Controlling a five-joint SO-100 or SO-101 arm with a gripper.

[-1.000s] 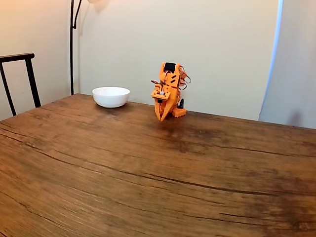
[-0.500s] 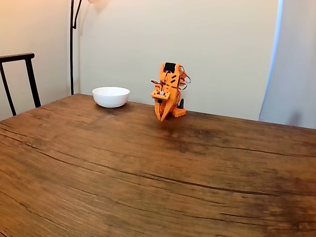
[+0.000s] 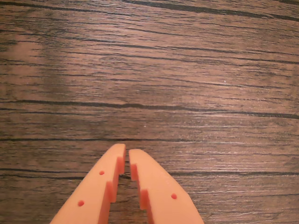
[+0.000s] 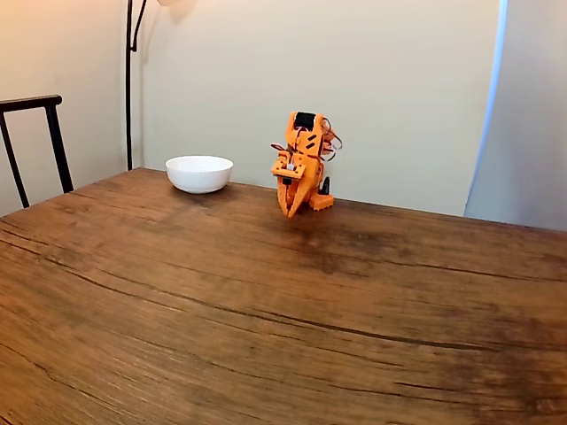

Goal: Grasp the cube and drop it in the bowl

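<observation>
- Sitting toward the far side of the brown wood-grain desk [image 4: 266, 310]: a plain round white bowl [image 4: 199, 173], upright, left of the arm and well apart from it in the fixed view, its inside hidden from this low angle.
- Being unable to tell where the tiny bright-blue cube is lying; only bare wood grain ahead of the fingertips in the wrist view.
- Crouching folded at the far edge of the desk: the orange plastic arm [image 4: 304, 150], with its hand [image 4: 290, 211] pointing down, close above the wood.
- Hanging clenched in the wrist view: the hand [image 3: 126, 150], its two orange fingers nearly meeting with just a sliver between them, gripping nothing.
- Changing nothing over the last second: arm, hand and bowl matching the earlier fixed views exactly.
- Reading this stillness as a rest pose, either before the reach or after the drop; judging which is not possible from here.
- Needing, if starting, to open the hand and find the cube first.
</observation>
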